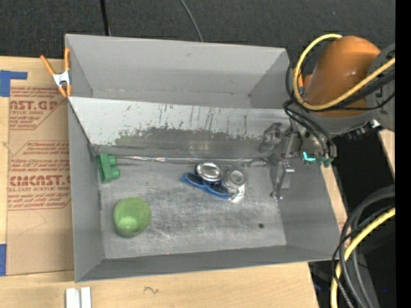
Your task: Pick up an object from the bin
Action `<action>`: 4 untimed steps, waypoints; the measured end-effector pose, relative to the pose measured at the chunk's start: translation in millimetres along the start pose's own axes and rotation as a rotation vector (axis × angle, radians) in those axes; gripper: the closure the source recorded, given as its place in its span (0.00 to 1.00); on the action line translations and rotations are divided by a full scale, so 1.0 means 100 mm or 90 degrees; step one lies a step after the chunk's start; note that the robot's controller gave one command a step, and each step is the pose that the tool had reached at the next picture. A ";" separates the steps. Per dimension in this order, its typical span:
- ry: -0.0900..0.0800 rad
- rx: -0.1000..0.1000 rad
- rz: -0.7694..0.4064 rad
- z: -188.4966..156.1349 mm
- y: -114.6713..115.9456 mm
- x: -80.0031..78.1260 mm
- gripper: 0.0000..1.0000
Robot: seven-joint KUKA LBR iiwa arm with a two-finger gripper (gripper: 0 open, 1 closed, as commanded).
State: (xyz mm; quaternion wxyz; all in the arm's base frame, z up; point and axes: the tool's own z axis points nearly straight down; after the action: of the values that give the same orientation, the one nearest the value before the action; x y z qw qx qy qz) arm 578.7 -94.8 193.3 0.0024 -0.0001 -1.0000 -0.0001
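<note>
Gripper [280, 183] of the arm hangs low at the right side of the grey bin [192, 239], close to the foot of the right sloping wall. Whether it is open or closed I cannot tell, because it looks like one thin metal shape from this angle, and I see no thing caught in it. Above it sits the orange cover [340, 69] of the wrist, with yellow and black cables around it.

Nearest to the gripper, on its left and a little apart from it, lies a small silver round piece [236, 178] on the floor of the bin. Just beside this piece, further left, is a bigger shiny silver round thing [209, 171], perhaps a can or a lid. A blue flat piece [200, 183] lies partly under it, stretching along the floor below both silver things. These three make a small group near the middle of the bin.

Well apart, at the left side, a green block [108, 167] rests against the left wall. A green round thing [131, 217], similar to an apple, lies in the front left corner
</note>
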 end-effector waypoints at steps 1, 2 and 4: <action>-0.001 -0.001 -0.040 1.18 0.60 -0.08 0.00; -0.004 0.000 -0.038 1.13 0.58 -0.09 1.00; -0.005 0.000 -0.096 -0.12 0.97 -0.03 0.00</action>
State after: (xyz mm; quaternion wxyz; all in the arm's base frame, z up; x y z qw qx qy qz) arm 582.3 1.9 205.0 -0.0017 0.0752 -0.9972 0.0000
